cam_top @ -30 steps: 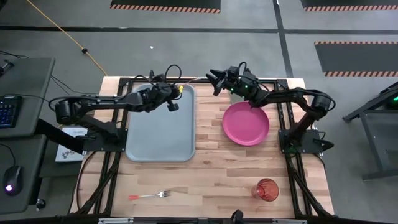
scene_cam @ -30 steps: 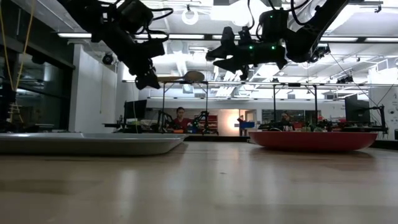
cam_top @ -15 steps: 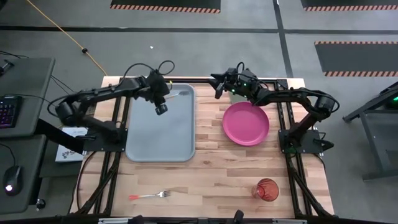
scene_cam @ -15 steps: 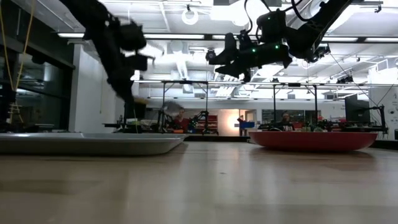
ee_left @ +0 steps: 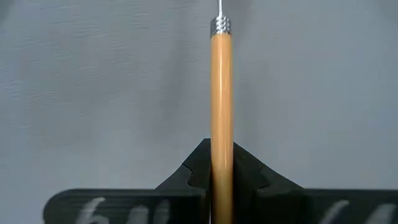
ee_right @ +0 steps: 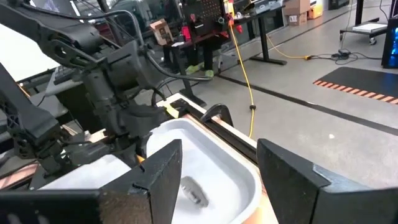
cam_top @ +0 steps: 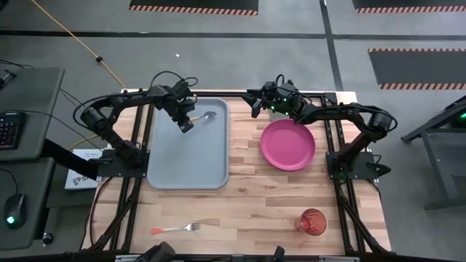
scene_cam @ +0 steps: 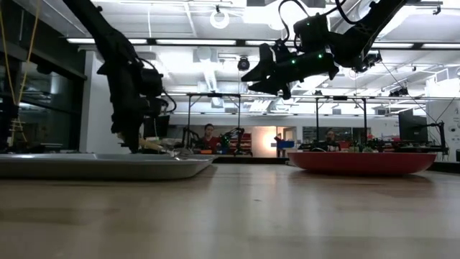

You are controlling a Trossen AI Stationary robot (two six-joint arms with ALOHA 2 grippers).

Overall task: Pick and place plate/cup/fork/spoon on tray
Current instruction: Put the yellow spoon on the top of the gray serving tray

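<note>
High view first: my left gripper [cam_top: 186,124] is down over the tray [cam_top: 188,156], near the tray's 12 o'clock end. Its fingers are pinched tight on the orange-tan handle of the spoon [cam_top: 203,116]. The spoon's silver bowl is held just above the tray floor, toward 2 o'clock from the gripper, close to the tray's far right corner.

In the left wrist view I see the spoon handle [ee_left: 221,118] running straight out between the two dark fingers [ee_left: 249,177], with the grey tray floor behind it.

My right gripper [cam_top: 256,100] hangs in the air over the far edge of the table, at about 11 o'clock from the plate [cam_top: 287,145]. Its fingers are spread apart and hold nothing. In the right wrist view I can see the tray corner [ee_right: 239,168] and the spoon bowl [ee_right: 194,190] held over it.

The pink plate sits flat on the wood, to the right of the tray and apart from it. The fork [cam_top: 175,228] lies near the table's front edge, at 6 o'clock from the tray. The cup [cam_top: 312,221] stands at the table's front right corner, at 5 o'clock from the plate.
</note>
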